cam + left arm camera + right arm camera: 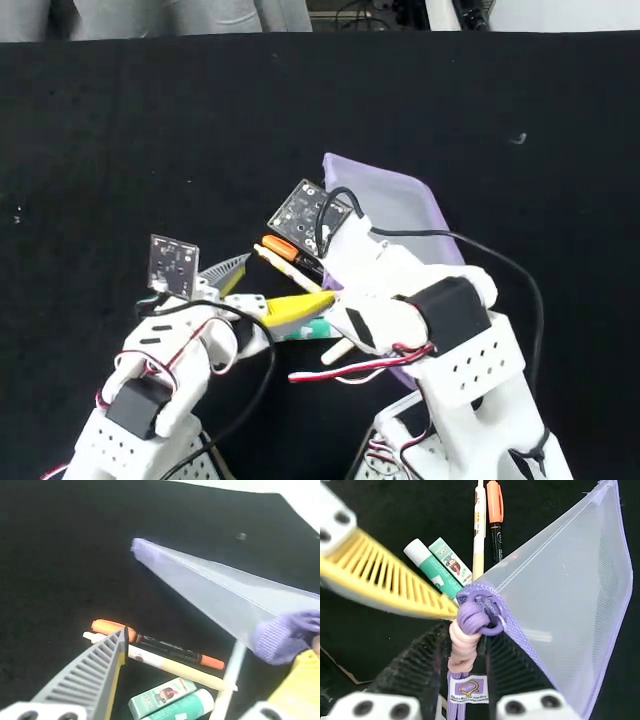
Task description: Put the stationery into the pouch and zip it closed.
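The translucent purple mesh pouch lies at mid-table. My right gripper, with black fingers, is shut on the pouch's zipper pull at its near corner. My left gripper is open wide; its yellow finger touches that same corner and its grey finger hangs over the stationery. Beside the pouch on the cloth lie an orange marker, a cream pen, a green glue stick and a small green eraser box.
A black cloth covers the table, with open room to the left and behind the pouch. The right arm stretches over the pouch's near end, and its cables loop beside it.
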You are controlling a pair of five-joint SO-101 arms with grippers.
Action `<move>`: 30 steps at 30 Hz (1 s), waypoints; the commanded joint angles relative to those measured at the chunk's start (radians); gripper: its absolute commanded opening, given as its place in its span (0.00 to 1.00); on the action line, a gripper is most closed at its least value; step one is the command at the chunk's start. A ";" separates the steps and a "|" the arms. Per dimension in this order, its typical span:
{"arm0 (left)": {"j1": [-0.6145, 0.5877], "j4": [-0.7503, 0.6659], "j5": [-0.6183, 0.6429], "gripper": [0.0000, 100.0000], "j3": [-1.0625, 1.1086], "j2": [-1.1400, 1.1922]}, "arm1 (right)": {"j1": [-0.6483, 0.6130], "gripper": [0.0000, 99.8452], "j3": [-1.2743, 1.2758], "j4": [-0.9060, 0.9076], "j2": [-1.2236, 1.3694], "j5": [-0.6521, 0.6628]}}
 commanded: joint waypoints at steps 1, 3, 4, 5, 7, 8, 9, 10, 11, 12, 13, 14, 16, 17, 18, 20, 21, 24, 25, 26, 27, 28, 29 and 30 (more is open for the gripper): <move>0.033 -0.020 0.003 0.49 -0.019 -0.006 | -0.008 0.01 -0.004 -0.003 -0.024 0.009; 0.033 -0.026 0.002 0.49 -0.019 -0.006 | -0.008 0.01 -0.004 -0.003 -0.024 0.009; 0.031 -0.029 0.002 0.49 -0.019 -0.006 | -0.008 0.01 -0.004 -0.003 -0.024 0.009; 0.031 -0.029 0.002 0.49 -0.019 -0.006 | -0.008 0.01 -0.004 0.000 -0.024 0.011; 0.031 -0.029 0.000 0.49 -0.018 -0.006 | -0.008 0.01 -0.004 0.003 -0.025 0.011; 0.031 -0.032 0.000 0.49 -0.008 -0.006 | -0.008 0.01 -0.004 0.003 -0.025 0.011; 0.033 -0.048 0.000 0.49 0.010 -0.006 | -0.008 0.01 -0.004 0.003 -0.025 0.011; 0.033 -0.074 0.000 0.49 0.036 -0.006 | -0.008 0.01 -0.004 0.003 -0.025 0.011; 0.033 -0.112 -0.002 0.49 0.070 -0.006 | -0.008 0.01 -0.004 0.003 -0.025 0.011; 0.031 -0.153 -0.002 0.49 0.102 -0.006 | -0.008 0.01 -0.004 0.003 -0.025 0.011; 0.031 -0.196 -0.008 0.49 0.133 -0.005 | -0.008 0.01 -0.004 0.003 -0.025 0.011; 0.031 -0.227 -0.029 0.49 0.148 -0.002 | -0.008 0.01 -0.004 0.003 -0.025 0.011; 0.031 -0.242 -0.064 0.49 0.139 -0.003 | -0.008 0.01 -0.004 0.005 -0.025 0.011; 0.031 -0.249 -0.072 0.49 0.133 -0.003 | -0.008 0.01 -0.004 0.005 -0.025 0.011; 0.031 -0.250 -0.071 0.49 0.124 -0.005 | -0.008 0.01 -0.002 0.005 -0.025 0.011; 0.039 -0.250 -0.071 0.49 0.104 -0.005 | -0.008 0.01 -0.002 0.005 -0.027 0.011; 0.039 -0.250 -0.071 0.49 0.094 -0.005 | -0.008 0.01 -0.002 0.005 -0.027 0.011; 0.038 -0.256 -0.078 0.49 0.094 -0.003 | -0.008 0.01 -0.002 0.005 -0.030 0.011; 0.035 -0.275 -0.078 0.49 0.104 -0.002 | -0.008 0.01 -0.002 0.005 -0.030 0.011; 0.031 -0.295 -0.078 0.49 0.119 0.000 | -0.008 0.01 -0.002 0.005 -0.030 0.011; 0.031 -0.311 -0.078 0.49 0.134 0.000 | -0.008 0.01 -0.002 0.005 -0.030 0.011; 0.031 -0.321 -0.078 0.49 0.145 0.000 | -0.008 0.01 -0.002 0.005 -0.030 0.011; 0.031 -0.322 -0.078 0.49 0.147 0.002 | -0.008 0.01 -0.002 0.005 -0.030 0.011; 0.031 -0.322 -0.078 0.49 0.145 0.002 | -0.008 0.01 -0.002 0.006 -0.030 0.011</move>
